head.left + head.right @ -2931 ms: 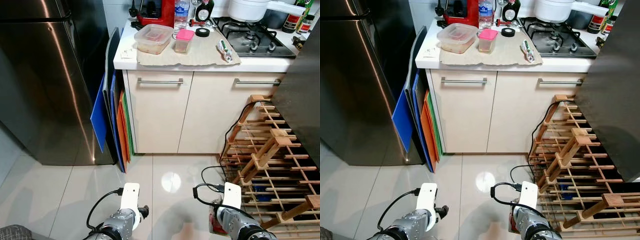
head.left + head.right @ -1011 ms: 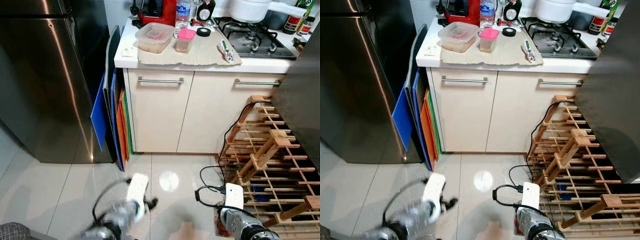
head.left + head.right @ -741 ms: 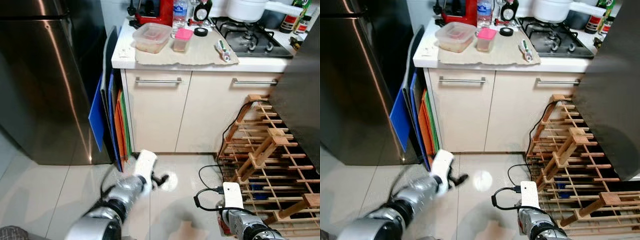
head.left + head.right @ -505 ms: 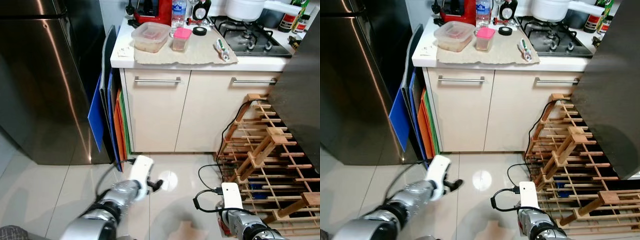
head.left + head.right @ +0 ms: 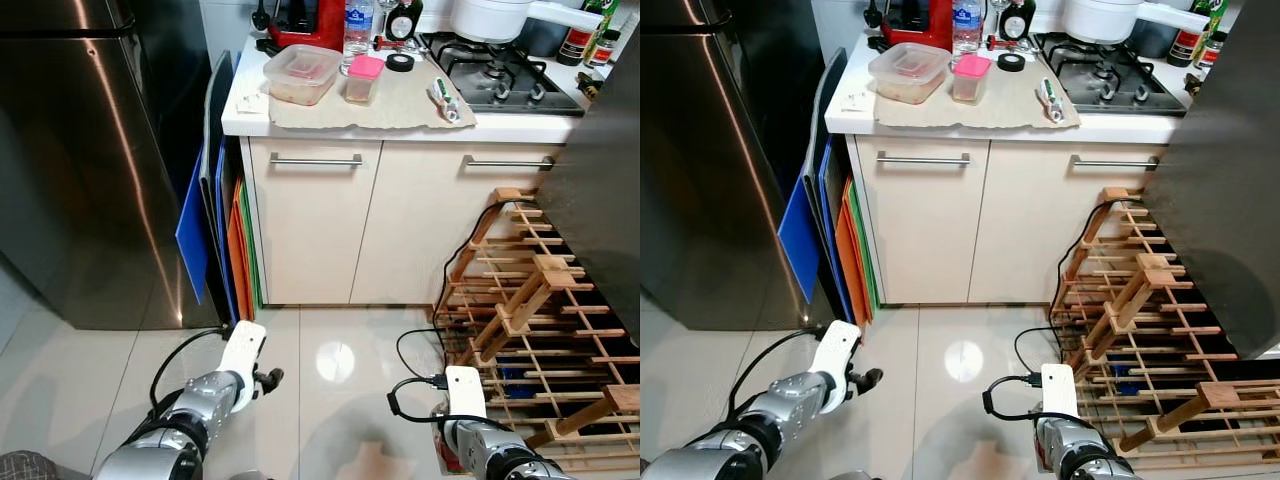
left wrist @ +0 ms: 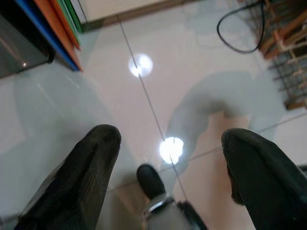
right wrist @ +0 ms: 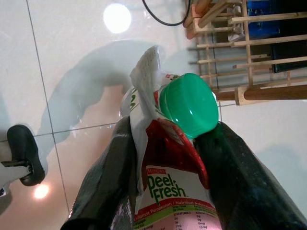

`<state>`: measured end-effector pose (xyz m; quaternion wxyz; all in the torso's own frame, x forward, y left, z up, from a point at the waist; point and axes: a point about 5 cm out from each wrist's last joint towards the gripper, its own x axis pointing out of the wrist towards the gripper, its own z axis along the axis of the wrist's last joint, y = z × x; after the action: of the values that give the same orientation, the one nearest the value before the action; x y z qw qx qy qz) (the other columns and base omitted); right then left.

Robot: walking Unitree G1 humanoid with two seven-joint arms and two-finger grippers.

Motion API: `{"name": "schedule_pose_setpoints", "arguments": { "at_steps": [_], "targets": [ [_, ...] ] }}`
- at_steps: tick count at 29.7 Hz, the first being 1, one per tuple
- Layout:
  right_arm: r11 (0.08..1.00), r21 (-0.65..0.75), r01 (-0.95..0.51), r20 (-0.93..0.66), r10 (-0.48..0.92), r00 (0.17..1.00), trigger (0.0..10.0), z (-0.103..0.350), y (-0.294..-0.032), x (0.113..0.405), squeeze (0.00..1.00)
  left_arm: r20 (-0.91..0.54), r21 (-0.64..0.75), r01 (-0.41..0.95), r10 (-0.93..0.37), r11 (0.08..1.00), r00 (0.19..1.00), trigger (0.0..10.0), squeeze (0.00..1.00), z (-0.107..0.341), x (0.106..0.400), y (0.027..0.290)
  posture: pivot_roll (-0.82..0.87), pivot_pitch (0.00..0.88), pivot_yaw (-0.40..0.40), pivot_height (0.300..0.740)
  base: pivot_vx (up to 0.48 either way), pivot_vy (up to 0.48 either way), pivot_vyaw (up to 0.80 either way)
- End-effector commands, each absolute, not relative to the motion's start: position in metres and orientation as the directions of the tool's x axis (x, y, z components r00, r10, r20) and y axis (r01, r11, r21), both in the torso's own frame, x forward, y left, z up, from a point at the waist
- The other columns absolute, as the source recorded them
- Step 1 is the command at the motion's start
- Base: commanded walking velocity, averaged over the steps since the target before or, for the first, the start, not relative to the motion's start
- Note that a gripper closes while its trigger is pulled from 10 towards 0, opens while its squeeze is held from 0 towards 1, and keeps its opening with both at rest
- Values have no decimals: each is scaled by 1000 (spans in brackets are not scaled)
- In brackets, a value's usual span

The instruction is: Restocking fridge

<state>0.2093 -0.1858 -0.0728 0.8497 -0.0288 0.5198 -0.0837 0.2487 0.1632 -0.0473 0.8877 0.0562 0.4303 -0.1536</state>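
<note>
Since half a second earlier, the left gripper [image 5: 268,378] had risen higher over the floor tiles [image 5: 90,380], its fingers [image 6: 91,158] spread apart with nothing between them. Low on the right, the right gripper [image 7: 172,158] was clamped on a Peel Fresh carton [image 7: 168,163] with a green cap [image 7: 188,104], beside the wooden rack [image 5: 530,300]. Farther off, the steel fridge [image 5: 90,170] stood shut beside the counter [image 5: 400,120].

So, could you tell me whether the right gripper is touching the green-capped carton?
Touching: in the right wrist view both fingers press against the green-capped carton, no gap.
</note>
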Motion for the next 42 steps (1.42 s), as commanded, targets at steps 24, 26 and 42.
{"name": "schedule_pose_setpoints", "arguments": {
  "at_steps": [24, 26, 42],
  "targets": [
    [986, -101, 131, -851, -154, 502, 10000, -71, -187, 212, 0, -856, -69, 337, -229, 939, 463, 10000, 0, -72, 210, 159, 104, 0, -42, 740, 0, 0, 0],
    [986, -103, 131, -851, -155, 502, 10000, -72, -187, 211, 0, -857, -69, 328, -224, 942, 464, 10000, 0, -73, 210, 160, 104, 0, -42, 740, 0, 0, 0],
    [987, -117, 111, -853, -157, 498, 10000, -71, -188, 213, 0, -842, -69, 301, -217, 951, 493, 10000, 0, -69, 217, 157, 118, 0, -43, 740, 0, 0, 0]
  ]
}}
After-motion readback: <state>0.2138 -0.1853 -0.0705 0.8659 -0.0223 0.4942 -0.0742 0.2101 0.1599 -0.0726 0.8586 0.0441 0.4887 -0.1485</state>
